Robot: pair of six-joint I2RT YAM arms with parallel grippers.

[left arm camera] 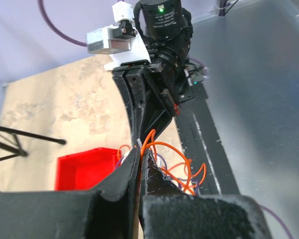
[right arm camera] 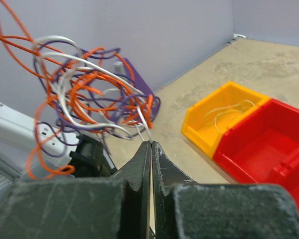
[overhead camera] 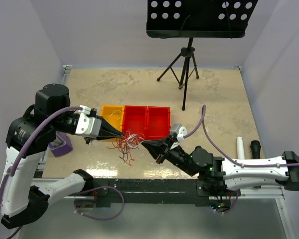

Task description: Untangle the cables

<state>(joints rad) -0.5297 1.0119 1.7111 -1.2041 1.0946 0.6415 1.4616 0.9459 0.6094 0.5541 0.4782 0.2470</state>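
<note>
The cables (overhead camera: 129,144) are a small tangle of thin orange, white and purple wires held well above the table in front of the bins. My left gripper (overhead camera: 121,135) is shut on the cables from the left; orange loops (left arm camera: 182,167) spring out past its tips (left arm camera: 140,152). My right gripper (overhead camera: 145,145) is shut on the cables from the right, pinching a white strand at its tips (right arm camera: 150,143), with the tangle (right arm camera: 89,94) hanging in front of it. The two grippers' tips are close together.
A yellow bin (overhead camera: 112,119) holding a thin white wire and two red bins (overhead camera: 147,121) stand just behind the tangle. A purple object (overhead camera: 61,145) lies at the left. A black tripod stand (overhead camera: 185,64) is at the back. White and black cylinders (overhead camera: 247,148) lie at the right.
</note>
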